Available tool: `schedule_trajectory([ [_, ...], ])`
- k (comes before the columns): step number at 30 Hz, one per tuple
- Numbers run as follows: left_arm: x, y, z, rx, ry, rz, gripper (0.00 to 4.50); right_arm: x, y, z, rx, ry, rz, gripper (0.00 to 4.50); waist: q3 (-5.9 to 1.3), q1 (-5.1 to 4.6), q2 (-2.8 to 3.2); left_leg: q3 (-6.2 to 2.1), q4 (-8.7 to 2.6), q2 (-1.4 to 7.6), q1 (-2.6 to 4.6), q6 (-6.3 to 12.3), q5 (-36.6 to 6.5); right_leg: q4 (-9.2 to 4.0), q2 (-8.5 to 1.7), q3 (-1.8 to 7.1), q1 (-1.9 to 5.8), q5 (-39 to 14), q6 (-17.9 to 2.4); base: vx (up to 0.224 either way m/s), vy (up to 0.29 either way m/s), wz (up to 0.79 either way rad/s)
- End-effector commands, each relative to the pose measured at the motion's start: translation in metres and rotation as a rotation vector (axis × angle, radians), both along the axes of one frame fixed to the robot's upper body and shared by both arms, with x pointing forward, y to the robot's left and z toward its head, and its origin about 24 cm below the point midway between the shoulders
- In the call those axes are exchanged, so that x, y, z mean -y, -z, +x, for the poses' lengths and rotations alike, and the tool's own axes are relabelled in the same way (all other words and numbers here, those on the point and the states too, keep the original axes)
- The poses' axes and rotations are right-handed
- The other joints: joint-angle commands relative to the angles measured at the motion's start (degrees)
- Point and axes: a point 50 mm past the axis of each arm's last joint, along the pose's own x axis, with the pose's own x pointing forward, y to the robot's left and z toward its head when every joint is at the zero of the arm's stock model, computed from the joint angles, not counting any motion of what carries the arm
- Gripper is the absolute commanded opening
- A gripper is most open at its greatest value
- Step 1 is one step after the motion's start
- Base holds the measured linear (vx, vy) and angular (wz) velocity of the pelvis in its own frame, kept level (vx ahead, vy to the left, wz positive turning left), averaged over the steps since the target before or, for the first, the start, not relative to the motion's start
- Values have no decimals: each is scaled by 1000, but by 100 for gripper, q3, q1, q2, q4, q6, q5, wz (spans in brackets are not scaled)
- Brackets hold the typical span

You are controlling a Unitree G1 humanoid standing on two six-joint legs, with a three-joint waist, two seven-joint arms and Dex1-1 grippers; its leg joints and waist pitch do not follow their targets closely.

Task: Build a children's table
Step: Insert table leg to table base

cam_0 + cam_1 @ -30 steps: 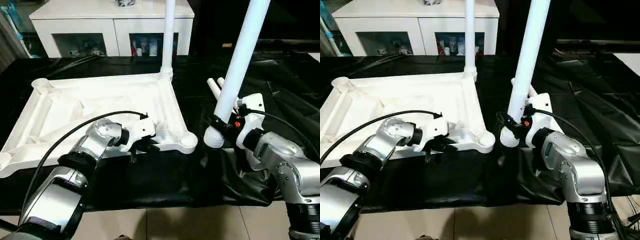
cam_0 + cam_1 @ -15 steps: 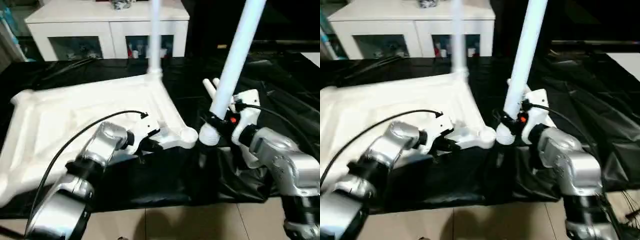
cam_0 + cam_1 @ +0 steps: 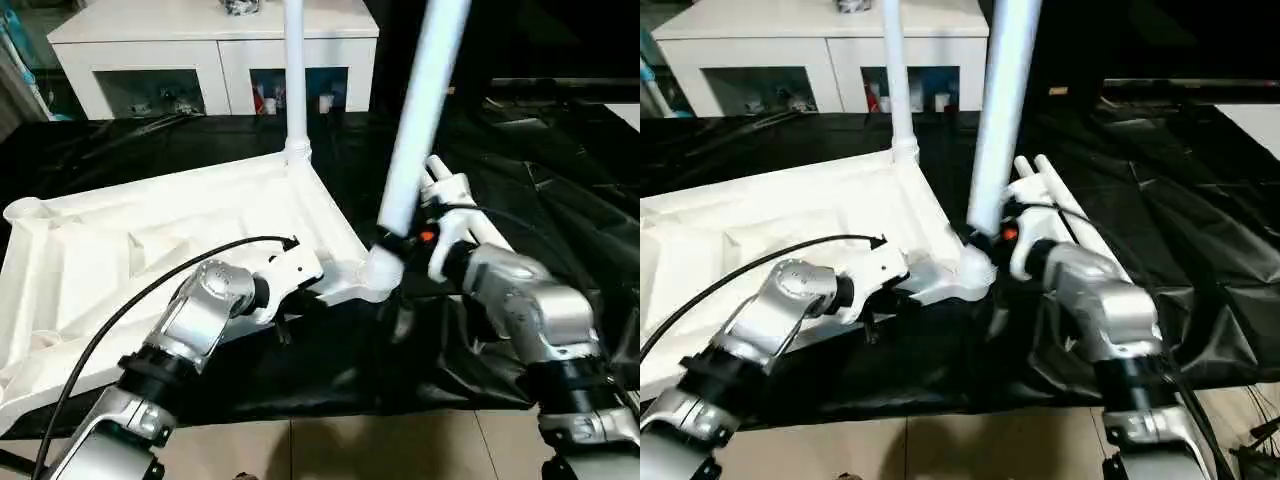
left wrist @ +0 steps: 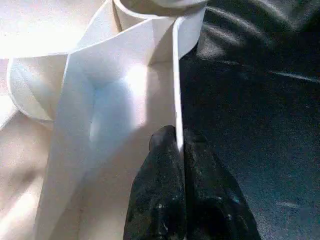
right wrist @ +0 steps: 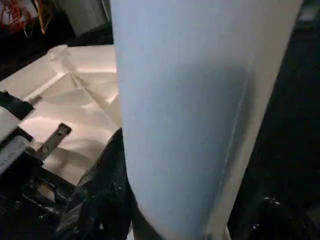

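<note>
Left fingers: the thin near rim of the tabletop [image 3: 150,240] is being pinched between the pads [image 4: 165,195] of the left gripper [image 3: 285,315], nearly closed, just left of the near right corner socket [image 3: 375,275].
Right fingers: a leg [image 3: 420,110] is being gripped low on its shaft by the right gripper [image 3: 400,245], the jaws being held about half apart by its width.
Held leg: it is being kept nearly upright, its wide end being brought to the near right corner socket; whether it is seated cannot be told.
Fitted leg: one leg [image 3: 294,70] is standing in the far right socket.
Spare legs: two more [image 3: 445,175] are lying to the right, behind the right gripper.
Handling, judged: the plastic is looking light, stiff and smooth; a rim grip is likely to be slip-prone, and a long leg is best being held low, near the socket end.
Surface: everything is being carried by a work table [image 3: 560,160] under a wrinkled black sheet.
Room: a white cabinet [image 3: 215,45] with glass doors is standing at the far side; pale floor tiles [image 3: 380,445] are showing at the near edge.
</note>
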Motion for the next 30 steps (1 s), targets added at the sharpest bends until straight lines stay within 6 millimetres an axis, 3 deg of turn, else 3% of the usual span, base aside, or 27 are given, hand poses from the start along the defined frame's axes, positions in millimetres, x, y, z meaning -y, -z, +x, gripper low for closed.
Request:
schedule_trajectory([
  [1, -2, 7, -4, -17, 1, -18, 0, 3, -6, 7, 36, -2, -6, 186, -366, 31, -136, -53, -358, 193, 40, 312, -925, -408, -378, 253, 289, -1103, -1236, 0, 0, 0],
  [2, -2, 6, -3, -8, 8, -23, 0, 5, -5, 9, 39, -2, -10, 186, -355, 26, -134, -48, -357, 190, 44, 305, -955, -423, -370, 256, 278, -1174, -1219, 0, 0, 0],
  [3, -2, 6, -3, -8, 8, -23, 0, 5, -5, 9, 39, -2, -10, 186, -358, 15, -208, -39, -352, 186, 36, 318, -957, -429, -371, 254, 285, -1210, -1196, 0, 0, 0],
  [5, -6, 4, -1, 11, -3, -39, 0, 8, -5, 13, 47, 4, -13, 186, -354, 31, -181, -43, -352, 193, 46, 323, -939, -425, -386, 259, 280, -1301, -1152, 0, 0, 0],
  [6, -6, 4, -1, 14, 0, -47, 0, 9, -5, 14, 51, 8, -10, 186, -351, 24, -215, -36, -349, 192, 44, 336, -947, -433, -382, 258, 273, -1324, -1142, 0, 0, 0],
  [15, -5, 2, -4, 33, 4, -114, 0, 8, 2, 22, 36, 10, 87, 186, -361, 16, -228, -38, -348, 208, 48, 379, -864, -379, -373, 254, 277, -989, -1284, 0, 0, 0],
  [19, -6, 7, -8, 14, 34, -79, 0, 7, 7, 25, 35, 15, 100, 186, -354, 19, -262, -33, -346, 207, 47, 388, -887, -387, -387, 253, 281, -1110, -1294, 0, 0, 0],
  [22, -8, 9, -10, 15, 53, -50, 0, 3, 10, 27, 25, 4, 106, 186, -351, -3, -244, -39, -352, 212, 50, 362, -944, -388, -383, 252, 277, -1167, -1283, 0, 0, 0],
  [23, -8, 10, -10, 14, 55, -48, 0, 3, 11, 27, 24, 2, 104, 186, -350, -11, -270, -35, -352, 212, 51, 359, -937, -384, -378, 252, 275, -1135, -1288, 0, 0, 0],
  [30, -10, 9, -9, 15, 52, -33, 0, 3, 15, 31, 25, 7, 85, 185, -345, -37, -278, -34, -352, 215, 57, 355, -970, -377, -382, 254, 271, -1091, -1369, 0, 0, 0],
])
